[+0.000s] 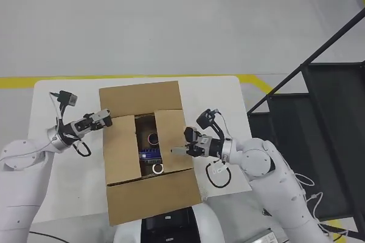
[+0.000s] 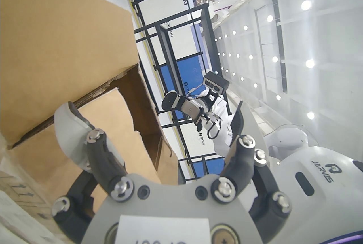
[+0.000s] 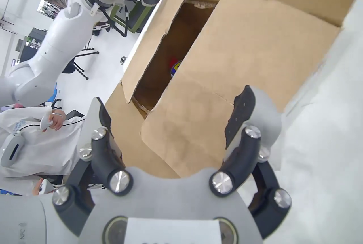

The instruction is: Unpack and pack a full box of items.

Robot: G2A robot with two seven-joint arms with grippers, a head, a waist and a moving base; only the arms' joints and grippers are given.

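Here, box [image 1: 140, 97] part-open; left gripper [image 1: 105, 118], right gripper [image 1: 182, 141] splayed alongside.

A brown cardboard box [image 1: 123, 152] sat open between the left gripper [image 1: 107, 119] and the right gripper [image 1: 177, 149]. Its far and near flaps were spread flat outward and its side flaps half-folded inward. In the gap between them lay packed items [image 1: 149, 146]: dark round tops and a blue packet.
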